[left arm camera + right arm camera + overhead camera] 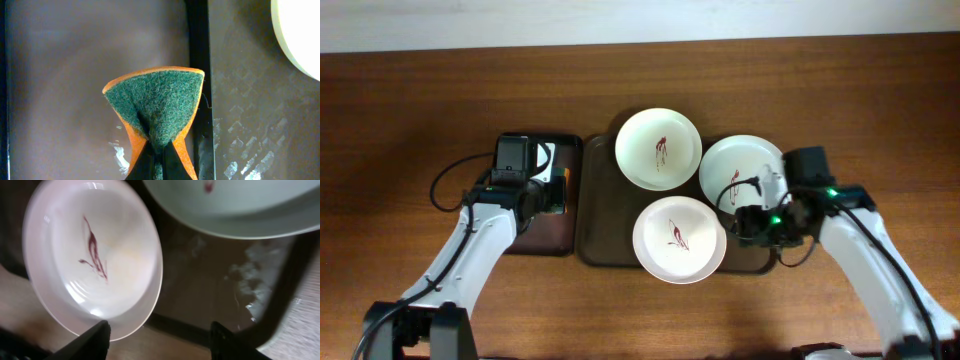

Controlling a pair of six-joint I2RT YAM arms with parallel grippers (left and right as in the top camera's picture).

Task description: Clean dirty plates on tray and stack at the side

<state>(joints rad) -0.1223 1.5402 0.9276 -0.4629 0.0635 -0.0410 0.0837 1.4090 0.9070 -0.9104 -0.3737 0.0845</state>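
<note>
The green-and-orange sponge point(160, 100) is pinched and folded in the closed left tool point(156, 157), directly over the smaller black-rimmed tray point(75, 75). The right tool point(160, 340) is held apart, with nothing gripped. One smeared plate point(95, 255) lies just ahead of its left finger and a second plate point(240, 205) further ahead. All three plates point(658, 148), each red-smeared, are found on the dark-brown tray point(600, 220), between the two tools on the wooden surface point(420, 100).
</note>
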